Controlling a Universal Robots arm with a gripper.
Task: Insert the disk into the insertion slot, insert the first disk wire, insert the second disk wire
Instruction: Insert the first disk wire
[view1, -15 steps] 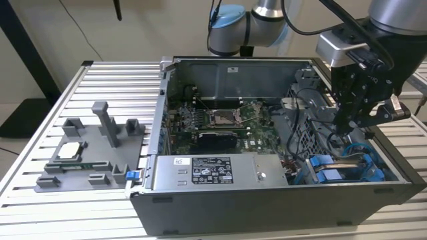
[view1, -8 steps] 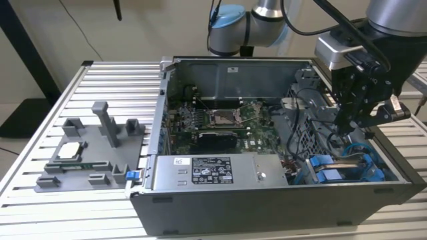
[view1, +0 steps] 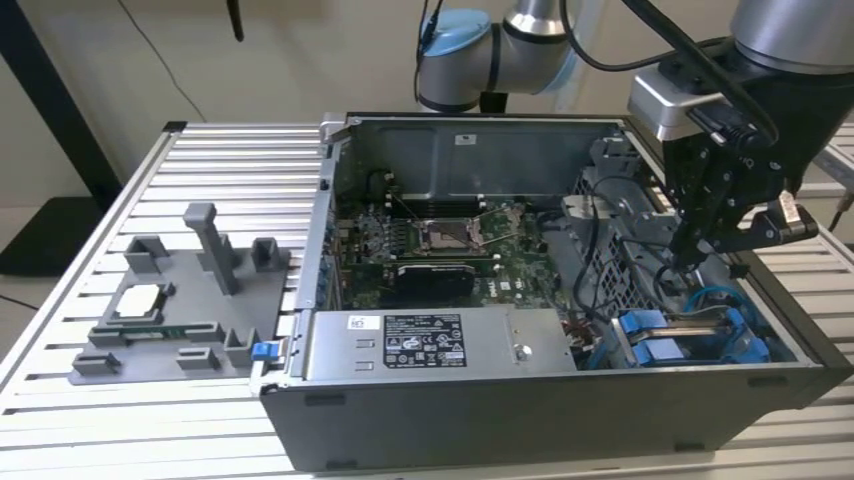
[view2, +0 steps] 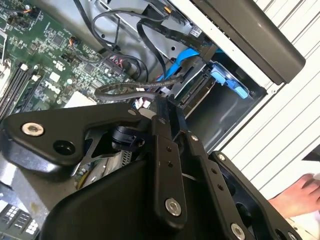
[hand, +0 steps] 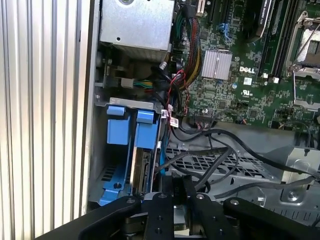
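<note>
Over the drive cage (view1: 627, 275), my tool (view1: 686, 260), closed; the disk (hand: 145, 175) seems stiff, fragile, best held by its blue frame (hand: 146, 131).

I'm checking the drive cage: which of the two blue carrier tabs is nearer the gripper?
The blue tab on the motherboard side, beside the black cables; the other tab sits by the case wall.

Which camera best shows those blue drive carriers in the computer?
The first wrist view: both blue drive carriers stand side by side. The exterior view shows them low in the case corner; the second wrist view catches one blue tab.
</note>
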